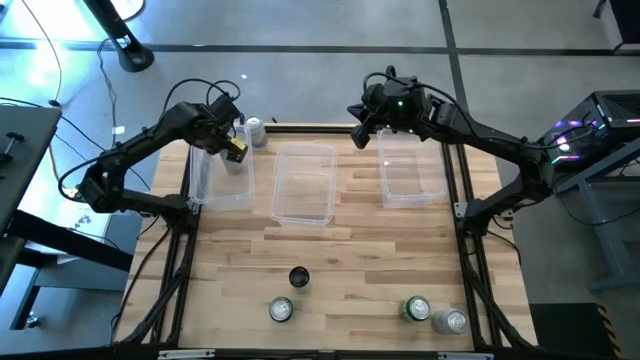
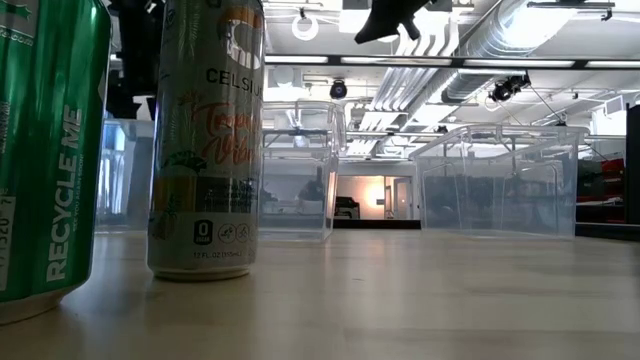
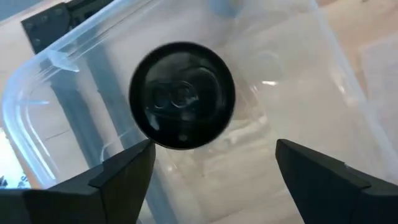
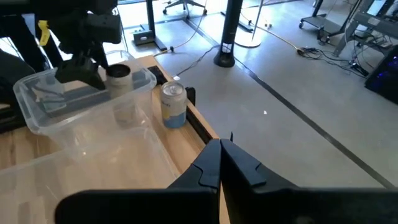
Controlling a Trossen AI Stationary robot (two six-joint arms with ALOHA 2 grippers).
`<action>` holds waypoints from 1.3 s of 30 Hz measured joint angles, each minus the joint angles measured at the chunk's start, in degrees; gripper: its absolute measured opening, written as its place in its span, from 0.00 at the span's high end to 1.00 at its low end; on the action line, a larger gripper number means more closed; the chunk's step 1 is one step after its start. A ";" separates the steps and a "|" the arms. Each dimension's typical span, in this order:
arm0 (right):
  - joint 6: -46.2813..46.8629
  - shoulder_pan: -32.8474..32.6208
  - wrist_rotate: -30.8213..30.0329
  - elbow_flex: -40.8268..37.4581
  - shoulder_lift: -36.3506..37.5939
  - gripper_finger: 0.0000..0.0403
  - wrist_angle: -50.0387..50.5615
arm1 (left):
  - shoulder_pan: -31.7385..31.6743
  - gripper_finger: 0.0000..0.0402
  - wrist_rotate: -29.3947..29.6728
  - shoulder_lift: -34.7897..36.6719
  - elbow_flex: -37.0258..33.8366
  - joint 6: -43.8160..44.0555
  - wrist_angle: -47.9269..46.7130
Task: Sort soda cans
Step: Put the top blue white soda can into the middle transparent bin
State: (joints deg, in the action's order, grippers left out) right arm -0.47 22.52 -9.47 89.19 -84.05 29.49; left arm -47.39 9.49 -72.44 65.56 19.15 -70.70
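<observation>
High view: three clear bins in a row at the far side of the table [image 1: 360,250]. Left gripper [image 1: 232,148] sits over the left bin [image 1: 222,182]; a can shows just under it at the bin's far end. Right gripper [image 1: 362,128] hangs at the far edge betw. the middle bin [image 1: 305,185] and right bin [image 1: 410,168]. A silver can [image 1: 257,131] stands at the far edge just beside the left bin, outside it. Near edge: black can [image 1: 298,277], silver-top can [image 1: 281,310], then well to the right a green can [image 1: 416,309] w/ a grey can [image 1: 453,321] just beside it.

Low view: green can [image 2: 45,150] and grey can [image 2: 205,140] upright, close to the lens, side by side; bins behind them.

Left wrist view: fingers [image 3: 121,174] spread wide, nothing betw. them; a black can [image 3: 181,94], seen end-on, in the bin [image 3: 56,59] beyond the fingertips. Can't tell if it touches the bin floor.

Right wrist view: fingers [image 4: 221,163] pressed together, holding nothing. Across the table the left gripper [image 4: 81,65] is above the left bin [image 4: 37,102], a can top [image 4: 118,72] next to it; silver can [image 4: 173,105] outside the bin by the table rail.
</observation>
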 joint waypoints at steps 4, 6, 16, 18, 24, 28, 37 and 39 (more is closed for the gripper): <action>0.00 0.00 -0.02 0.00 0.00 1.00 -0.61 | -1.04 0.18 -1.13 0.25 5.87 -0.59 -0.31; 0.00 0.00 -0.03 0.00 0.00 1.00 -0.63 | -1.26 0.18 -1.13 0.33 9.84 -1.37 -0.45; 0.43 0.00 -0.11 0.00 0.00 1.00 -1.39 | -4.62 0.18 -2.66 -7.21 21.70 -9.04 3.04; 0.64 0.00 -0.06 0.00 0.00 1.00 -1.50 | -5.59 0.18 -3.27 -12.69 25.21 -11.97 1.97; 3.14 0.00 1.14 -0.02 0.00 1.00 -1.44 | -6.65 0.18 -3.36 -29.09 41.17 -17.57 -2.17; 3.26 -0.07 1.86 -0.02 0.00 1.00 -0.25 | -6.63 0.18 -2.94 -36.88 47.59 -19.47 -6.87; 4.24 -0.07 2.20 -0.09 0.00 1.00 3.13 | -6.74 0.18 -2.73 -41.90 46.16 -19.71 -9.57; 4.55 -0.07 2.21 -0.09 0.00 1.00 3.21 | -6.85 0.18 -2.73 -41.71 45.30 -19.37 -9.47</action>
State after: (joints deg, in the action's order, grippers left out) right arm 4.08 22.46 -7.27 89.10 -84.05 32.70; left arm -54.24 6.76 -114.15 110.86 -0.22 -80.17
